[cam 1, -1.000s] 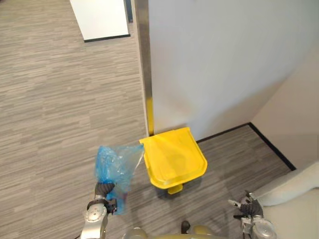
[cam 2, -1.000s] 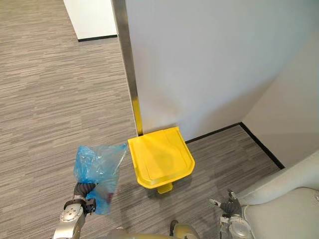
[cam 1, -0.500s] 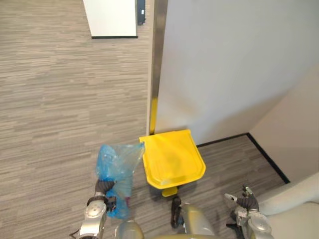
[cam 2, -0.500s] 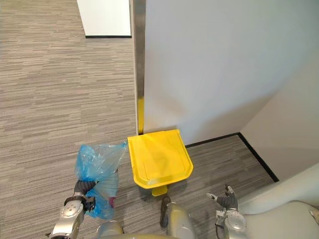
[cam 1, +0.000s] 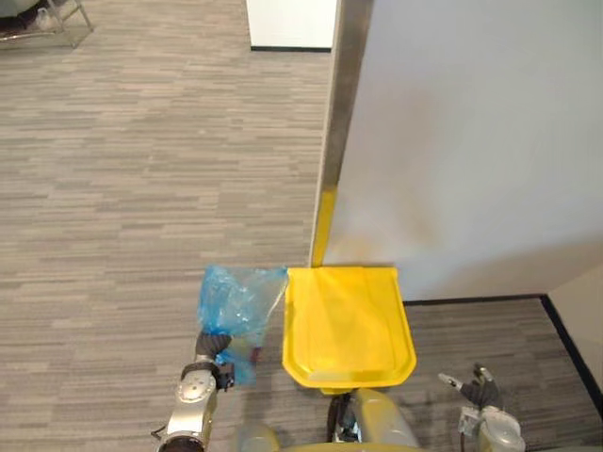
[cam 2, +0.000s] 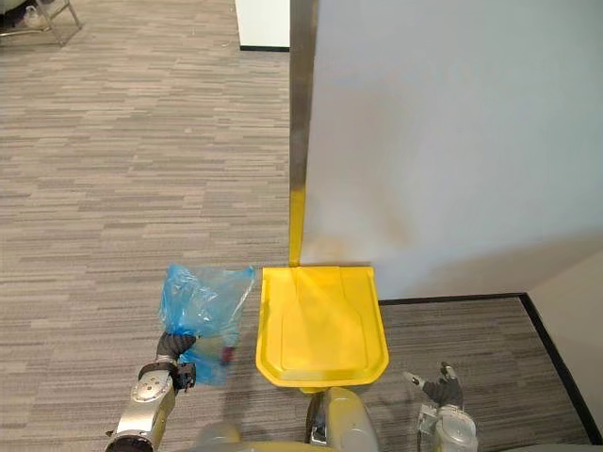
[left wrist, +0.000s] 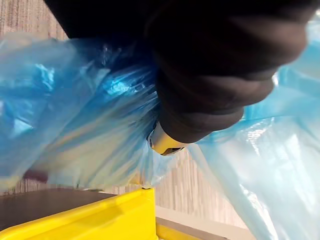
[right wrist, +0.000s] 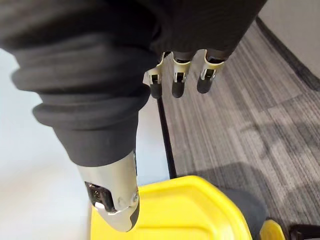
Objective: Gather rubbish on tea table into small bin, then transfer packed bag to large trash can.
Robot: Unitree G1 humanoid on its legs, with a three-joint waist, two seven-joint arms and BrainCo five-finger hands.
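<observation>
The blue bag (cam 1: 236,301) sits lower left of centre in the left eye view. Its thin film is bunched in our left hand (cam 1: 211,347), whose fingers are clamped round the gathered neck. In the left wrist view the plastic crumples right against the hand, and something small and dark red shows through it. The bag hangs just beside the left edge of the large yellow trash can (cam 1: 349,325); we cannot tell whether the two touch. The can stands on the grey striped floor (cam 1: 132,188) against the pale wall (cam 1: 471,141), and its lid (cam 2: 320,320) lies flat and closed. Our right hand (cam 1: 479,391) shows at the lower right with its fingers (right wrist: 179,82) straight and apart, holding nothing.

We judge the step in hand to be the last one, getting the packed bag into the can, and the closed lid is what stands in the way. To do it well we hold the neck firmly, since thin film can slip or tear under load. We also carry the bag clear above the rim instead of dragging it along the can's side. The lid has to come up first. A small yellow tab (right wrist: 272,231) shows low at the can's front, and we take it for a pedal; otherwise the free right hand can lift the front lip. We let go only once the bag hangs over the opening.
</observation>
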